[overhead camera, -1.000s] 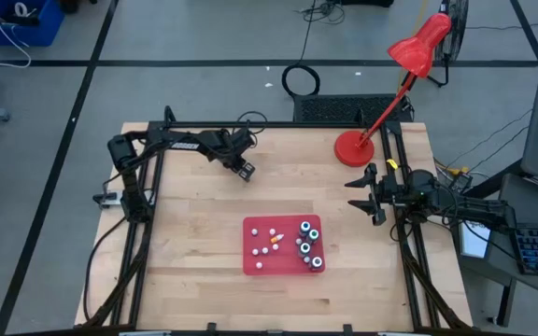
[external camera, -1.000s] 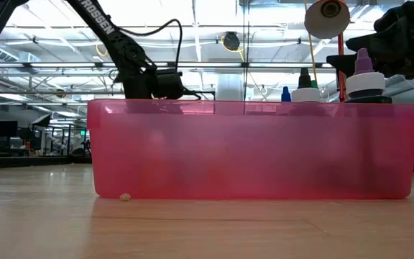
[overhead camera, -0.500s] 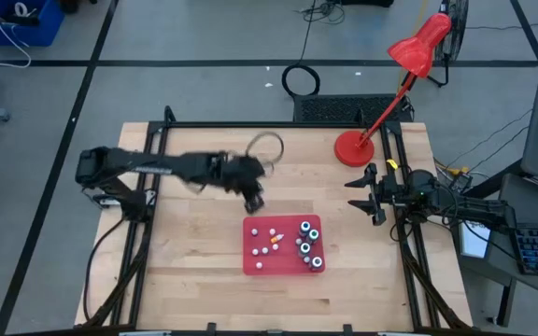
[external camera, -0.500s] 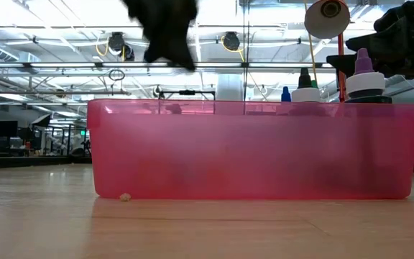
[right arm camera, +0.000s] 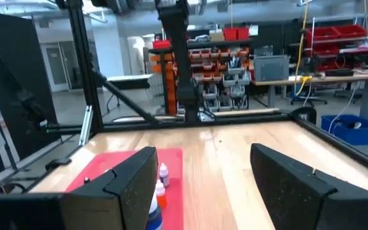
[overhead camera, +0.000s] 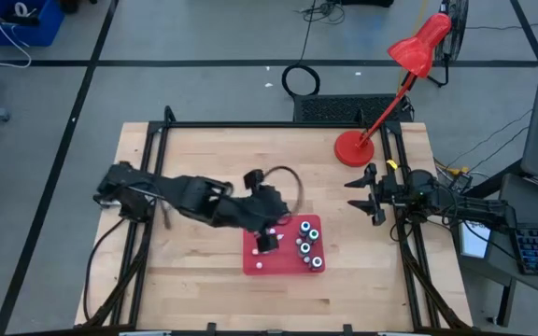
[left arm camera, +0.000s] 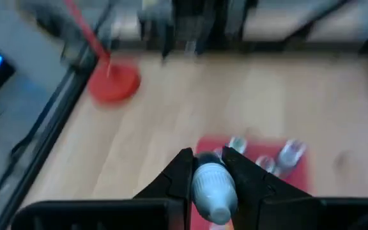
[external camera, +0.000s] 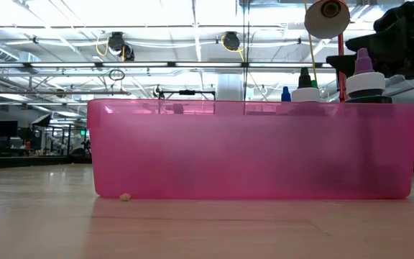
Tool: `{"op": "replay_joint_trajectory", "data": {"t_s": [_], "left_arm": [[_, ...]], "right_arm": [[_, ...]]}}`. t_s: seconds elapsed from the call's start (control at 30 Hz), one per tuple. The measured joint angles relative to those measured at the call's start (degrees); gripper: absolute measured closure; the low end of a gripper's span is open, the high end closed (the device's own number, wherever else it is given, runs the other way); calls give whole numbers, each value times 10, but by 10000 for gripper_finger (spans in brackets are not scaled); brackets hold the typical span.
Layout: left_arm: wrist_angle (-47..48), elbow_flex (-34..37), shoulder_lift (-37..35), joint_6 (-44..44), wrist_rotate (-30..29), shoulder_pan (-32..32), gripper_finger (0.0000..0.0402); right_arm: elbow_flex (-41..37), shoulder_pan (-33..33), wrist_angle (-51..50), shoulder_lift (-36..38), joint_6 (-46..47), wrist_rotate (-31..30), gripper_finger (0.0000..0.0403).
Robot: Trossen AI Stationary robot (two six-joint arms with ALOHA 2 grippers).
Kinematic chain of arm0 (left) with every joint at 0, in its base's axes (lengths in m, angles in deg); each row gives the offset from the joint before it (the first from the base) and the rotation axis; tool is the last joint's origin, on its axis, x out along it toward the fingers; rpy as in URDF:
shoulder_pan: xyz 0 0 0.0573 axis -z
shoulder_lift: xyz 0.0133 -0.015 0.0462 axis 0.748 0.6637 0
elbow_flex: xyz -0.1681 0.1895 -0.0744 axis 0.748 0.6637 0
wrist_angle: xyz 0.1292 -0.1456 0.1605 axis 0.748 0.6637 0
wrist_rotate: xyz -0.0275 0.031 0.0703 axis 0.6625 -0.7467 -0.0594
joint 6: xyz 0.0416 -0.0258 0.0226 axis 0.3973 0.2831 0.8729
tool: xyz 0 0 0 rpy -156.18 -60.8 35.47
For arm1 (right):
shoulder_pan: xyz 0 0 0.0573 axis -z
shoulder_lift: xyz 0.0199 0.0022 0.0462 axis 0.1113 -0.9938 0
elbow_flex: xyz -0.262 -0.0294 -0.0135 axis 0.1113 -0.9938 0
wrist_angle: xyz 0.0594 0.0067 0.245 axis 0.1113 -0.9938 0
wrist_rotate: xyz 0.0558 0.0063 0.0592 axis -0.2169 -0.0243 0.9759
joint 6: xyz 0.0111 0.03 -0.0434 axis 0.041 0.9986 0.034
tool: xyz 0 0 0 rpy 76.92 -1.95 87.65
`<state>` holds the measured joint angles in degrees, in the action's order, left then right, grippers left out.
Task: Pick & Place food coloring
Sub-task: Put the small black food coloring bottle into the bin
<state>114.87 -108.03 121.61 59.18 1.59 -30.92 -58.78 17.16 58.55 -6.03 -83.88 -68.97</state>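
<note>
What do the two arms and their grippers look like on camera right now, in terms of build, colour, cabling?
Both arms are dark, near-black jointed links. The left arm carries a looping black cable above its wrist; the left gripper has two black, wedge-shaped fingers. The right gripper has broad, flat black fingers with angled edges. A small yellow mark shows near the right arm by its wrist. No lettering is readable.

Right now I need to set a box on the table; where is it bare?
Bare wood lies between the tray and the near edge, and behind the left gripper toward the lamp. The tray is crowded with bottles.
</note>
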Motion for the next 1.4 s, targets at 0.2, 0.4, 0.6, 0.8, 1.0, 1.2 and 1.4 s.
{"op": "replay_joint_trajectory", "data": {"t_s": [0.2,0.4,0.6,0.8,1.0,1.2,1.4], "left_arm": [[102,-55,104,10,35,-18,337],[95,-45,187,23,96,-26,337],[80,-45,247,22,128,-28,337],[76,-45,294,14,153,-26,337],[61,-45,327,13,195,-26,337],[34,-41,339,12,218,-26,337],[14,-40,344,13,245,-26,337]], "right_arm": [[0,0,-3,-5,0,0,165],[0,0,-1,-8,0,0,165],[0,0,-2,-8,0,0,165],[0,0,-3,-8,0,0,165],[0,0,-2,-8,0,0,165],[0,0,-2,-8,0,0,165],[0,0,-1,-8,0,0,165]]}}
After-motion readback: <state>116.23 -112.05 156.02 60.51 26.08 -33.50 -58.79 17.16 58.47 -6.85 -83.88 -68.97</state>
